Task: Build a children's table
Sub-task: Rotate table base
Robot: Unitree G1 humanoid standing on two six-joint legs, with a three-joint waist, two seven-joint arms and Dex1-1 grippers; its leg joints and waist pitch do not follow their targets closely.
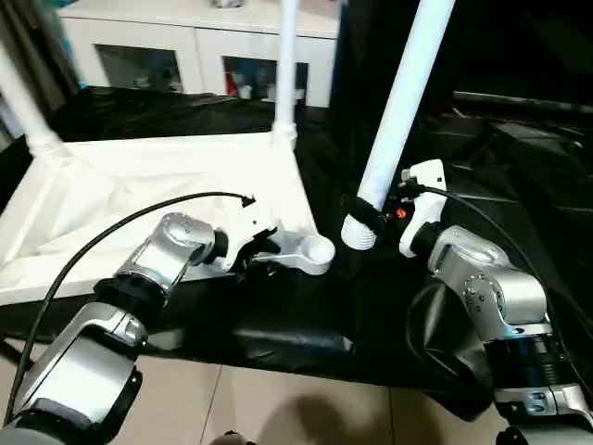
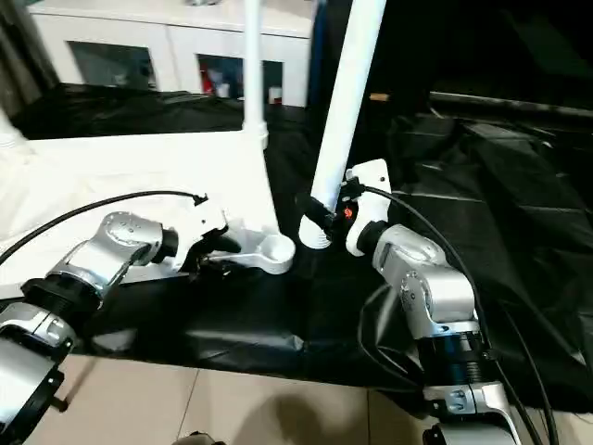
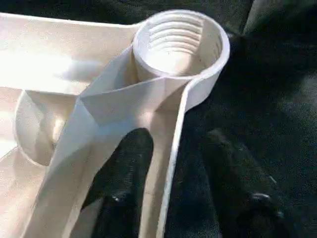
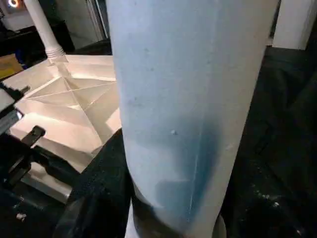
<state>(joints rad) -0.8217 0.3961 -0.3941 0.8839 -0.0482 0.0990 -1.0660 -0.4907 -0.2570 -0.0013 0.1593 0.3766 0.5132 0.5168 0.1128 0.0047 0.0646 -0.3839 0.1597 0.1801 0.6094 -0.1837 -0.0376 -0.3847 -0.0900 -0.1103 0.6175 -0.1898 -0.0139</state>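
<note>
The white tabletop (image 1: pixel 139 185) lies underside up on a black cloth. Two white legs (image 1: pixel 285 65) (image 1: pixel 23 102) stand upright in its far corner sockets. The near right corner socket (image 1: pixel 318 250) has threads inside (image 3: pixel 178 42) and holds nothing. My left gripper (image 1: pixel 259 250) is at that corner, open. One finger (image 3: pixel 124 168) is inside the rim wall and the other (image 3: pixel 233 188) outside it over the cloth. My right gripper (image 1: pixel 363 211) is shut on the lower end of a third leg (image 1: pixel 398 102). That leg leans slightly, its threaded end (image 1: pixel 357 234) just right of the empty socket.
A white cabinet with glass doors (image 1: pixel 204 46) stands behind the work. The black cloth (image 1: pixel 278 343) covers the surface and hangs over its front edge above a tiled floor (image 1: pixel 278 408). Black cables run along both forearms.
</note>
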